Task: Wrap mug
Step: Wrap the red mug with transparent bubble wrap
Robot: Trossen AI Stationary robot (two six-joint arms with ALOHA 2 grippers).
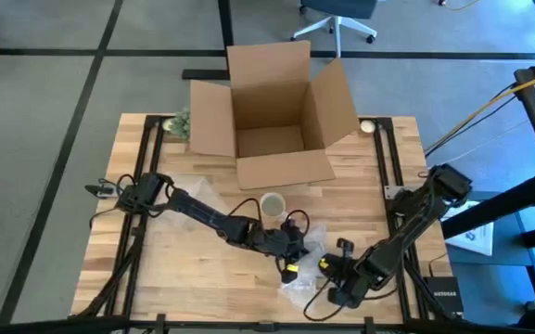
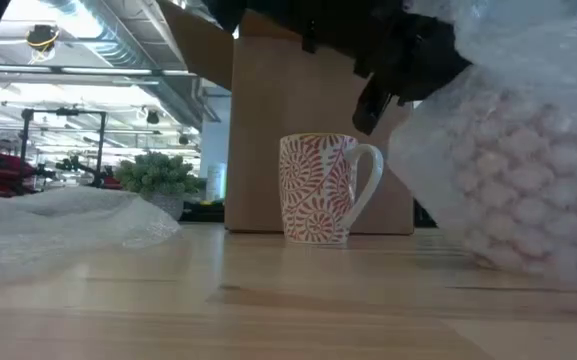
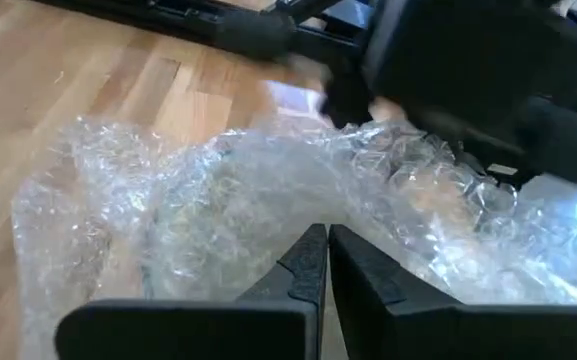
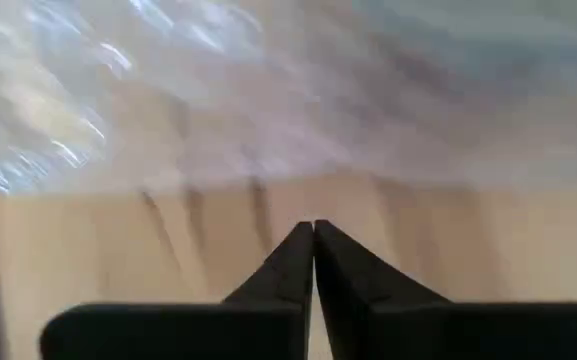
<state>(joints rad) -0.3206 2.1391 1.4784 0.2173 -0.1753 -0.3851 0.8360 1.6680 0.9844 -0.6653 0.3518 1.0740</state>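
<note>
A white mug (image 2: pixel 318 190) with a red pattern stands upright on the wooden table (image 1: pixel 193 260), in front of an open cardboard box (image 1: pixel 272 116); it also shows in the high view as the mug (image 1: pixel 272 203). A sheet of bubble wrap (image 3: pixel 268 190) is bunched near the table's front, right of the mug, and stands raised in the low view as the bubble wrap (image 2: pixel 513 160). My left gripper (image 3: pixel 326 232) is shut over this sheet's middle. My right gripper (image 4: pixel 313 228) is shut just right of it (image 1: pixel 334 267), with bare wood past its tips. My left gripper has its two fingers closed on each other over the middle of the bubble wrap. The sheet billows away from the fingertips, bunched and slack. One layer or several, I cannot tell.
A second sheet of bubble wrap (image 2: pixel 63 225) lies flat at the table's left. A small green plant (image 2: pixel 158 175) stands at the far left corner beside the box. Black frame rails (image 1: pixel 142 186) run along both table sides.
</note>
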